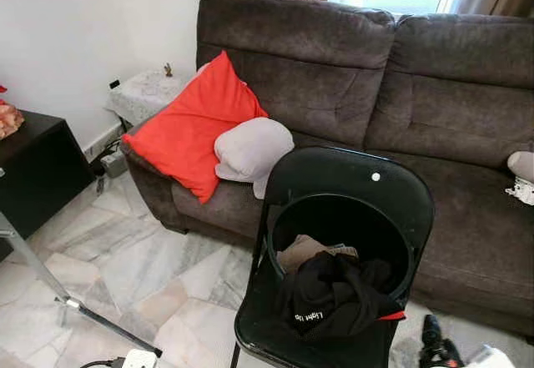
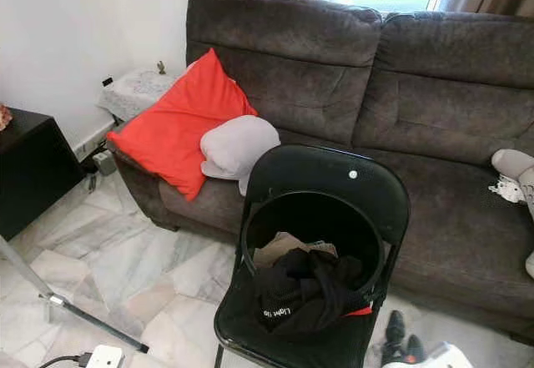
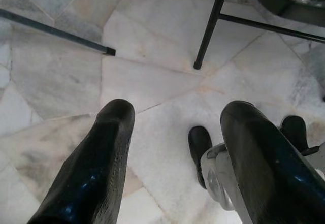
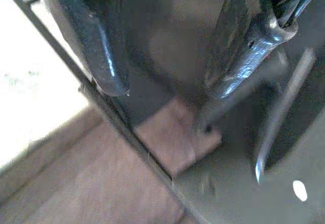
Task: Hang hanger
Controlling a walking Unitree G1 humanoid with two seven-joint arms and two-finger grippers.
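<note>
Two head views: a black folding chair [image 1: 350, 193] w/ a smooth, rounded plastic back is seen in front of a dark brown plush sofa [image 1: 450, 101]. A crumpled black garment [image 1: 334, 297] and a tan cloth [image 1: 302, 249] are piled in a round black basket on its seat. A thin red strip, poss. the hanger [image 1: 392, 315], is seen poking from under the garment at the seat's right edge; its shape can't be told. A red square cushion [image 1: 196, 126] and a grey pillow [image 1: 250, 147] are propped on the sofa. Left wrist view: the left gripper [image 3: 177, 112] is held spread, glossy fingers apart over a veined marble floor [image 3: 147, 76], near a thin chair leg [image 3: 208, 26]. Right wrist view, blurred: the right gripper [image 4: 167, 89] is held apart over a grey-brown surface.
</note>
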